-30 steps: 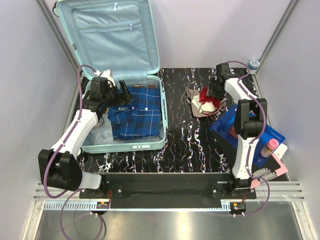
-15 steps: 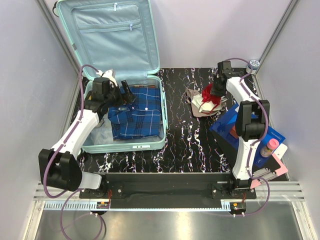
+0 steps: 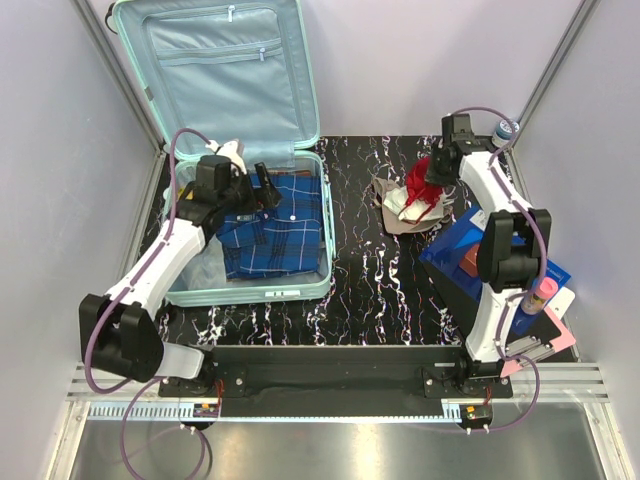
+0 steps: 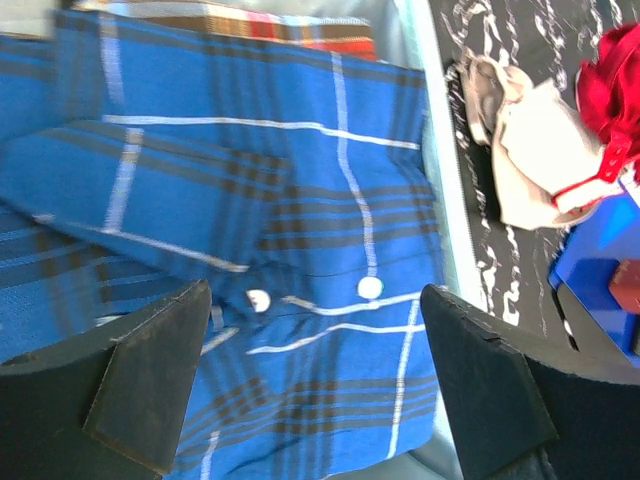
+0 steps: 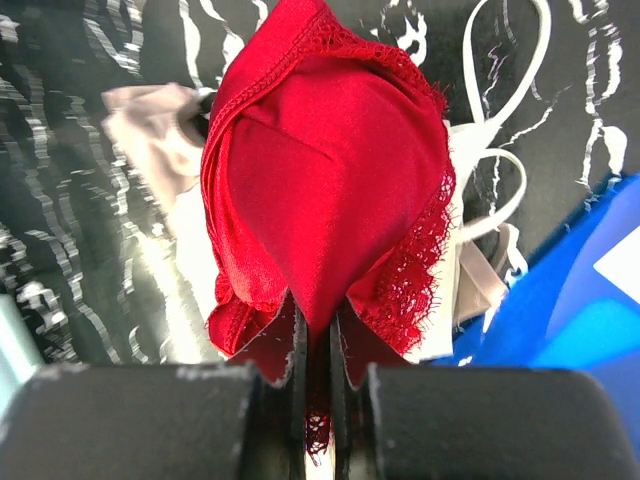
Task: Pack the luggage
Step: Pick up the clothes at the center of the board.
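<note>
Right end effector (image 5: pixel 318 325) now on garment (image 5: pixel 325 170)

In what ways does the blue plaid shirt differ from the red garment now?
The shirt lies inside the luggage; the red garment is outside it. The shirt is folded flat under the open left gripper, ungripped; the red garment is bunched, pinched in the shut right gripper. Both are cloth.

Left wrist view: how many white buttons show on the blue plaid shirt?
2. One button and a second button to its right, both low in the picture on the blue plaid shirt. Folds may hide more.
</note>
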Controlling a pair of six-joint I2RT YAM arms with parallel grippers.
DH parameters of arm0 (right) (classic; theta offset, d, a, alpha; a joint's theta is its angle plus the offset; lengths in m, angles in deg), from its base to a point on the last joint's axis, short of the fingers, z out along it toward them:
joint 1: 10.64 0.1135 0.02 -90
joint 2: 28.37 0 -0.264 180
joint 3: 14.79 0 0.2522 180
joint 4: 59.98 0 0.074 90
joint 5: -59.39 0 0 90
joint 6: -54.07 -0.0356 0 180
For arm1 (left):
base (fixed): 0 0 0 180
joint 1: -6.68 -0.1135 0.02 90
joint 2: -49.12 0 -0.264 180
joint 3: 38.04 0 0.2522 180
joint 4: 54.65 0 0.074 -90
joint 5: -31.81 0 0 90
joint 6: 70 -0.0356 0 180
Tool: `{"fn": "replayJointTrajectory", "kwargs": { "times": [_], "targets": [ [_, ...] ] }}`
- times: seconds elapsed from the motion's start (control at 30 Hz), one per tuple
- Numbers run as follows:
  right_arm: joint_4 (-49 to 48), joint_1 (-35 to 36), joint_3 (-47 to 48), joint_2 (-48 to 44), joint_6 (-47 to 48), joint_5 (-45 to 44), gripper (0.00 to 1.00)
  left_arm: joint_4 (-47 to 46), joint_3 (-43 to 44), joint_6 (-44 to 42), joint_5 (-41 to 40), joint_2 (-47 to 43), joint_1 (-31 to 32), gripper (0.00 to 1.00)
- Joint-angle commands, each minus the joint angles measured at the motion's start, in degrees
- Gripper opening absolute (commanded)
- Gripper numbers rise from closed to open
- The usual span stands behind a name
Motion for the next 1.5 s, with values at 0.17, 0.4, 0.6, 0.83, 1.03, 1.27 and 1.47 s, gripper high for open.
{"fn": "replayJointTrajectory", "kwargs": {
  "times": [0.17, 0.4, 0.6, 0.83, 1.03, 1.27, 1.47],
  "targets": [
    [0.33, 0.41, -0.42, -11.39, -0.75, 4.61, 0.01, -5.20, 5.45, 2.07, 0.98, 3.28, 4.77, 0.90],
    [0.77, 1.02, -4.64, -15.53, -1.80, 9.01, 0.01, -8.54, 4.75, 4.88, 5.10, 3.63, 5.65, 0.90],
    [-0.63, 4.89, -10.96, -20.71, -3.73, 13.23, 0.00, -19.51, 0.18, 13.47, 12.12, 3.37, 6.44, 0.91],
    [-3.27, 9.98, -16.32, -28.00, -8.91, 19.02, 0.00, -36.29, -5.44, 25.00, 19.69, 6.70, 7.58, 0.92],
    [-7.05, 14.46, -18.44, -29.94, -12.61, 23.51, 0.00, -43.17, -5.80, 30.20, 20.84, 9.69, 10.21, 0.96],
    [-7.76, 18.07, -17.91, -28.45, -12.96, 24.48, 0.00, -50.90, -6.59, 35.29, 20.32, 11.19, 12.15, 0.97],
    [-8.02, 19.83, -17.39, -27.49, -13.14, 25.19, 0.00, -53.19, -5.27, 37.40, 21.46, 13.56, 12.85, 0.97]
  ]
}}
